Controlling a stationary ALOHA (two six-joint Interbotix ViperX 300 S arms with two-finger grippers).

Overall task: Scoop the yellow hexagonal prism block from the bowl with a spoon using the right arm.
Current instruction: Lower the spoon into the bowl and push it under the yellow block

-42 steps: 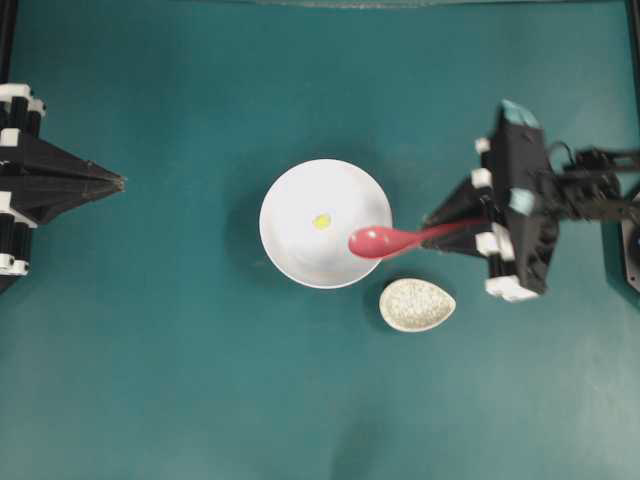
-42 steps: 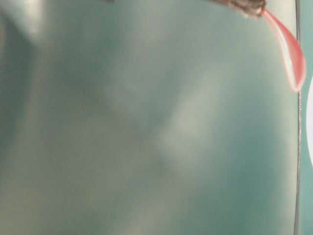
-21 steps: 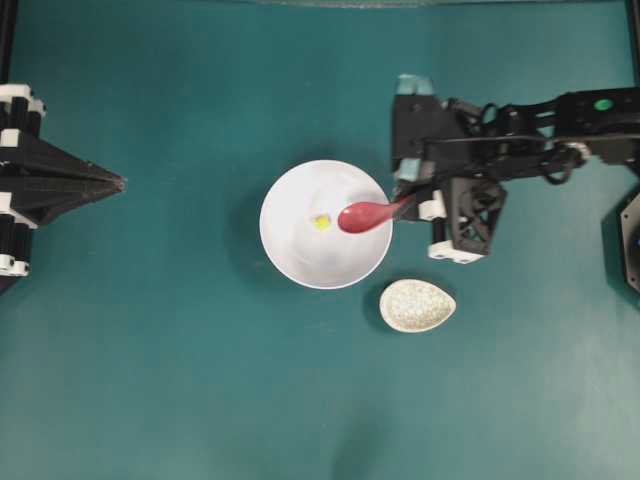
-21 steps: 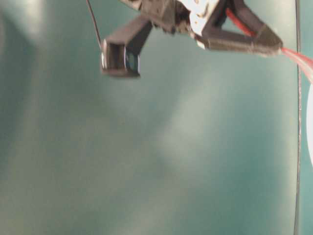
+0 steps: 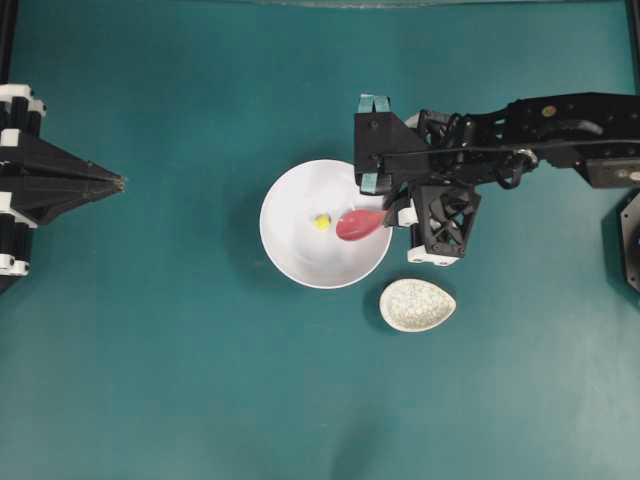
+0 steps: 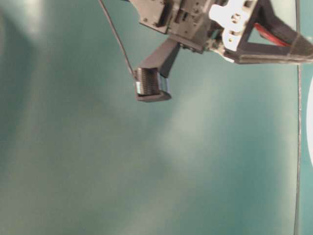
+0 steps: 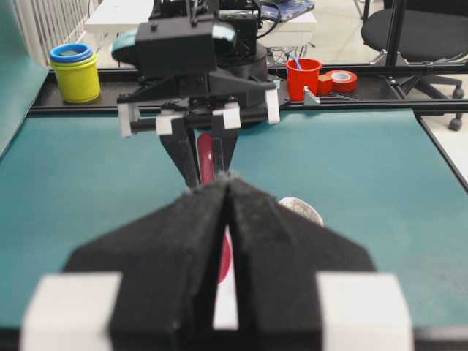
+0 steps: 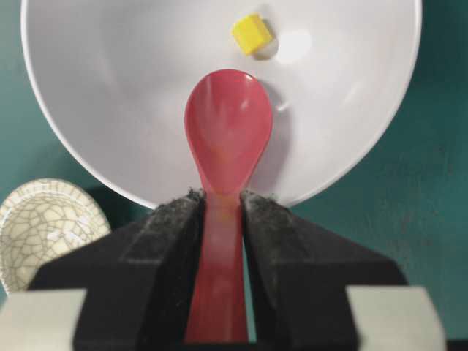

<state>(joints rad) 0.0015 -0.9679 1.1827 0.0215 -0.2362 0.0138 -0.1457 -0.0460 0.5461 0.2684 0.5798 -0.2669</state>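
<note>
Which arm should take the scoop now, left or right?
Right. The right gripper already clamps the spoon, whose scoop sits inside the bowl just short of the yellow block. The left gripper is shut, empty and parked well away from the bowl.

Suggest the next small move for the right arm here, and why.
Probably lower the spoon and slide it forward under the yellow block. The right gripper grips its handle, and the empty scoop sits inside the bowl just short of the block.
</note>
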